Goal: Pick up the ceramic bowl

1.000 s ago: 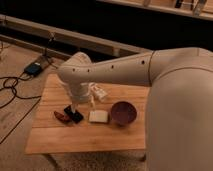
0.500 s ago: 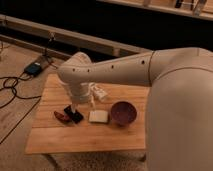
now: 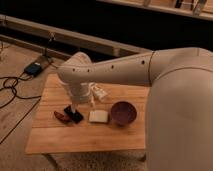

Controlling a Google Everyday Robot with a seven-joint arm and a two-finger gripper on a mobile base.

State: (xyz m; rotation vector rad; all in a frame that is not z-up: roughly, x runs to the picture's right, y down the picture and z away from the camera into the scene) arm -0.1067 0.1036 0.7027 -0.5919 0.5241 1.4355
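Observation:
The ceramic bowl (image 3: 123, 112) is round, shallow and dark maroon. It stands upright on the wooden table (image 3: 55, 142), right of the middle. My white arm reaches in from the right and bends down over the table's left half. The gripper (image 3: 74, 113) hangs below the wrist high above the tabletop, well to the left of the bowl and apart from it. A black object on the table is next to a small reddish-brown item (image 3: 61, 116).
A pale flat square item (image 3: 98, 116) lies between the gripper and the bowl. A white object (image 3: 99, 92) sits behind it near the arm. Cables and a blue box (image 3: 33, 68) lie on the floor to the left. A long low ledge (image 3: 100, 45) runs behind the table.

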